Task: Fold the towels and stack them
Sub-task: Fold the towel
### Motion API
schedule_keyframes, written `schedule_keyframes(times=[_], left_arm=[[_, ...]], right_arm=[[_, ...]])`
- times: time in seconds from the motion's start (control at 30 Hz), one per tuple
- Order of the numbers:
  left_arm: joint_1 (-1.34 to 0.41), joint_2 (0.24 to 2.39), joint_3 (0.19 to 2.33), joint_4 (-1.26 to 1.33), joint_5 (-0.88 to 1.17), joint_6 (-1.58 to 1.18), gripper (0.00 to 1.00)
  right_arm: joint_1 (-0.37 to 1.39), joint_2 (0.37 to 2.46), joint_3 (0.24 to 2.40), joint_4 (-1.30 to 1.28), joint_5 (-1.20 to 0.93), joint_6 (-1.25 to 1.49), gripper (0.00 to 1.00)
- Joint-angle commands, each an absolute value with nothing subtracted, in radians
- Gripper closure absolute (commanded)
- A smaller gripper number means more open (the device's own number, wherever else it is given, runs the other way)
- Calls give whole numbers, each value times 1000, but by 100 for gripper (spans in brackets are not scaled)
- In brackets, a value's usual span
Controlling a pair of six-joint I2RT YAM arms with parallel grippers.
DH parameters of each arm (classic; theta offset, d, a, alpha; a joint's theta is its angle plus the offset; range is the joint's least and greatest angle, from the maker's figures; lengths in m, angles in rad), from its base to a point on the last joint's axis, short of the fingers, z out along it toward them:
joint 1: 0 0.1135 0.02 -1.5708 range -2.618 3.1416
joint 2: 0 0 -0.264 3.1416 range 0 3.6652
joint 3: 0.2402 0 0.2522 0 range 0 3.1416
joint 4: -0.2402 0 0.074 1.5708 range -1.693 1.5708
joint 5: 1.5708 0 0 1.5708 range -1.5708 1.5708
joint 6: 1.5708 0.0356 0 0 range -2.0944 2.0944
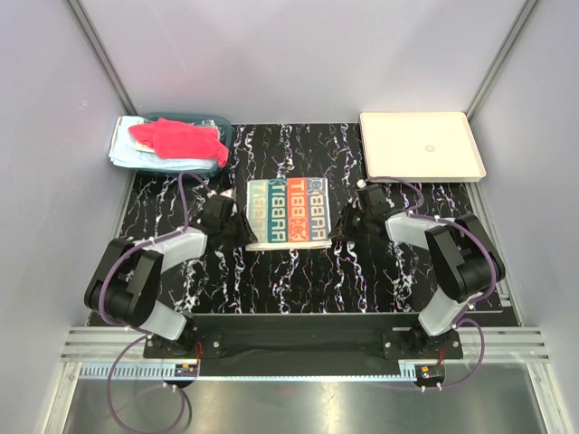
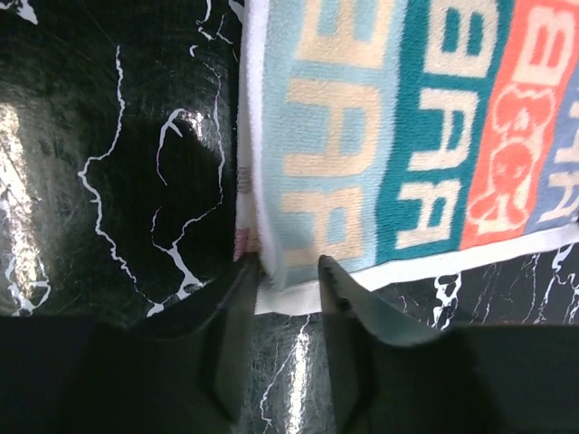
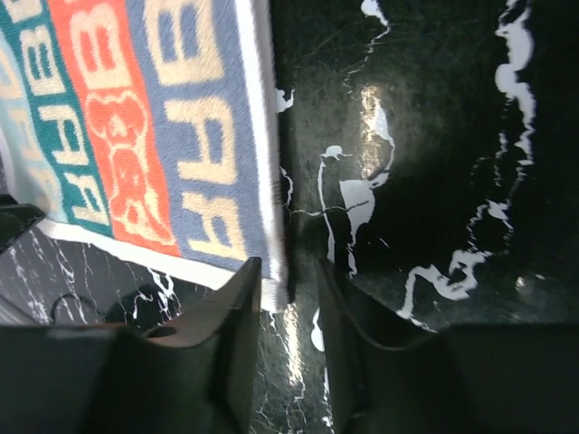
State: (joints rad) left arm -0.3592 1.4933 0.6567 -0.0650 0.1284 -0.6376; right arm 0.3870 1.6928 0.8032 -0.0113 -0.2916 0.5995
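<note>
Midway across the bench [image 1: 298,280], the striped lettered towel [image 1: 287,213] lies flat, its edges square to the bench edges. I judge it light, soft terry with no stiffness, so it should sag unless I lift two corners together. My left tool [image 2: 288,264] straddles the near-left corner and my right tool [image 3: 287,267] the near-right one. Both stand released, jaws parted around the white hem. At the far-left corner, a red-pink towel [image 1: 181,140] lies over a light blue towel [image 1: 127,149] at the teal basket [image 1: 213,120].
</note>
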Motion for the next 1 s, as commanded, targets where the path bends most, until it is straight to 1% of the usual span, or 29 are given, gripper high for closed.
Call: schedule_keyframes(times=[0.0,0.03,0.07,0.1,0.13,0.17,0.3,0.37,0.43,0.47,0.57,0.73,0.97], left_arm=[[-359,1448,725,-171,59,-608,56],[-359,1436,748,-195,43,-603,52],[-357,1416,773,-218,26,-592,50],[-357,1410,835,-259,2,-586,48],[-357,1408,866,-276,-5,-580,43],[-357,1422,905,-290,-32,-568,41],[-347,1523,1078,-365,-72,-545,36],[-339,1572,1185,-380,-112,-526,35],[-316,1681,1268,-408,-135,-508,36],[-308,1722,1348,-417,-135,-491,38],[-281,1842,1457,-446,-110,-471,41],[-253,1969,1555,-479,-114,-439,47],[-242,2092,1617,-480,-104,-416,47]], right_arm=[[397,1635,848,-102,-230,575,60],[397,1623,873,-126,-206,562,56],[397,1611,902,-150,-190,554,52],[397,1612,969,-193,-161,548,51],[397,1620,1007,-215,-141,532,50],[396,1652,1099,-238,-123,522,49],[394,1796,1331,-331,-86,488,50],[390,1889,1460,-357,-71,476,50],[382,1948,1534,-393,-57,471,51],[368,1995,1564,-397,-61,469,52],[347,2077,1682,-408,-86,466,53],[342,2190,1801,-465,-115,436,55],[339,2307,1858,-485,-112,434,56]])
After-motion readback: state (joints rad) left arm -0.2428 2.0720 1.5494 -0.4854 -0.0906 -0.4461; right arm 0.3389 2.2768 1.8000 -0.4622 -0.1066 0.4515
